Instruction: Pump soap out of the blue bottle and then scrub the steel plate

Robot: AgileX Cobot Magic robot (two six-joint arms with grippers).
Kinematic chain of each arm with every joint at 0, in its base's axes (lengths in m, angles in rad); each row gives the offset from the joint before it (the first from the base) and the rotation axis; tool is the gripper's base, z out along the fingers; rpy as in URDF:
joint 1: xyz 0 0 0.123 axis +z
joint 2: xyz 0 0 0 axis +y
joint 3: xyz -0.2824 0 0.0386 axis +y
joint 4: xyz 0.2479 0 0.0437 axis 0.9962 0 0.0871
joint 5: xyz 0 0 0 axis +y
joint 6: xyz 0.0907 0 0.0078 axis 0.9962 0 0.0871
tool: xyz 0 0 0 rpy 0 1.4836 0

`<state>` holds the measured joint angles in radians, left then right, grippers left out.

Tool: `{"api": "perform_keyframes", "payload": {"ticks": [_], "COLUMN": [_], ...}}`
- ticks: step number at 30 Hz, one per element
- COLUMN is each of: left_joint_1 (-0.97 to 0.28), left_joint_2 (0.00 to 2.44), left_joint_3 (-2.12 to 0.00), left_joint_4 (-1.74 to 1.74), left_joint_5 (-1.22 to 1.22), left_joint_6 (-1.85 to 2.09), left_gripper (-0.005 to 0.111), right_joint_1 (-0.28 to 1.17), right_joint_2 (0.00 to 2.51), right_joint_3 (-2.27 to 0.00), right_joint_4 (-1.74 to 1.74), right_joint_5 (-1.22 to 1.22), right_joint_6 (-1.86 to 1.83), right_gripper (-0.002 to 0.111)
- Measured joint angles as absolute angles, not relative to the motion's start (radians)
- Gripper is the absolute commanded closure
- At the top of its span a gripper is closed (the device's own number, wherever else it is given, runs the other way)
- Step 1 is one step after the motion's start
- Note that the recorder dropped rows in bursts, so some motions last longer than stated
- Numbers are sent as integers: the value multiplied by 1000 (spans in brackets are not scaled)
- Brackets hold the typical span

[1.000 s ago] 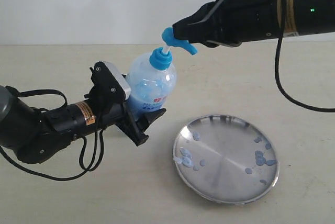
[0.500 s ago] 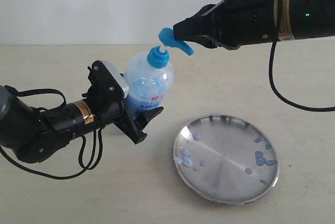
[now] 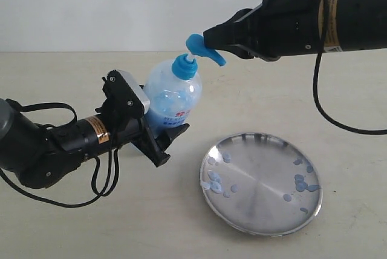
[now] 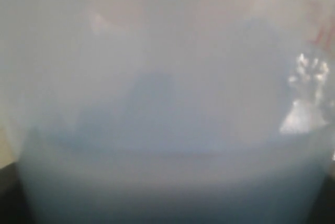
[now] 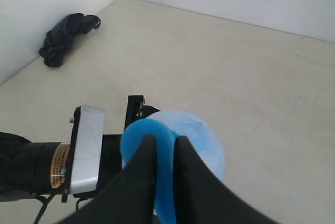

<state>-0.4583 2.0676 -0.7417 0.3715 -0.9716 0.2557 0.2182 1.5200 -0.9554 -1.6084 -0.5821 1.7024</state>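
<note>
Black and matte, the fingers of the right gripper (image 3: 209, 32) are drawn almost together, with only a thin slit between them, and they grip nothing. In the right wrist view this gripper (image 5: 163, 144) lies with its tips on top of the blue pump head (image 5: 140, 134), so the rounded plastic cap shows on both sides of the fingers. From the exterior view the pump head (image 3: 202, 48) sticks out below and in front of the tips, with its spout pointing toward the right.

The left gripper (image 3: 167, 141) is closed around the lower body of the blue bottle (image 3: 173, 97). One dark finger crosses in front of the bottle, just under the label with red characters. The bottle is clear, smooth plastic with a rounded shoulder, and it leans with its neck toward the right. I cannot tell if its base touches the table (image 3: 72, 222). The soap (image 3: 162, 117) inside is pale blue and opaque. In the left wrist view the bottle (image 4: 167, 98) fills everything, blurred and milky.

The steel plate (image 3: 266, 171) lies flat on the beige table, near the bottle but apart from it, on the right side. It is round, shallow and shiny, and pale blue drops sit near two of its edges. A dark crumpled cloth (image 5: 65, 38) lies by the wall.
</note>
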Motion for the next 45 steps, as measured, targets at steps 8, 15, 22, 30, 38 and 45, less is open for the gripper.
{"api": "perform_keyframes", "payload": {"ticks": [8,15,22,30,38,45], "left_joint_1": [-465,-474,-474,-474,-474,-476], "left_joint_2": [2070,2078,2079,2138,2137,2131], "left_joint_3": [-742,-738,-738,-738,-738,-740], "left_joint_4": [343,290,300,316,403,448], "left_joint_5": [-983,-1047,-1054,-1124,-1128,-1097], "left_joint_6": [54,-259,-275,-275,-244,0], "left_gripper": [102,102,102,102,85,19], "right_joint_1": [220,220,220,220,220,220], "right_joint_2": [1428,1134,743,255,213,211], "right_joint_3": [-922,-920,-644,-306,-258,-258], "right_joint_4": [-1569,-1523,-1482,-1239,-1219,-1219], "right_joint_5": [-353,-78,-103,-46,-6,0], "right_joint_6": [1469,1326,1271,1304,1318,1318], "right_gripper": [109,109,109,109,109,109]}}
